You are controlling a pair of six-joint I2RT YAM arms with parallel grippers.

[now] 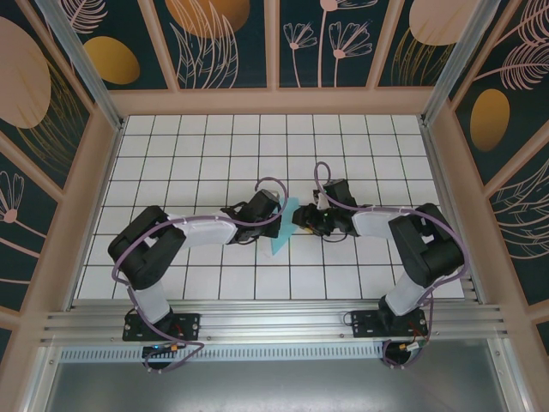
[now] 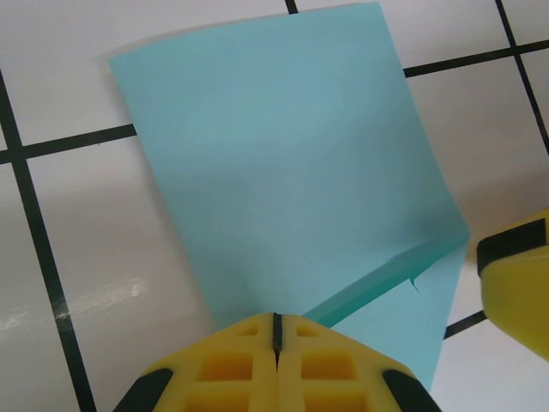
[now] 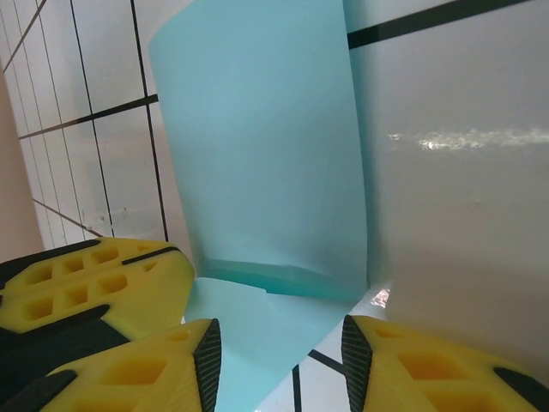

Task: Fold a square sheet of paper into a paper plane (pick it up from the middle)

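Note:
The square sheet of paper (image 1: 281, 230) is light turquoise and lies at the table's middle between both arms, bent along a fold. In the left wrist view the sheet (image 2: 283, 154) spreads away from my left gripper (image 2: 276, 330), whose yellow fingers are shut on its near edge, with a folded flap running to the right. My left gripper (image 1: 276, 216) meets the sheet from the left. My right gripper (image 3: 281, 352) is open, its pads either side of the lower flap of the sheet (image 3: 266, 146) without touching it. The paper plane is not yet finished.
White grid-tiled table (image 1: 206, 163) inside a walled frame. A yellow finger of the right gripper (image 2: 519, 283) sits at the sheet's right edge in the left wrist view. The left gripper's fingers (image 3: 94, 283) lie just left of my right gripper.

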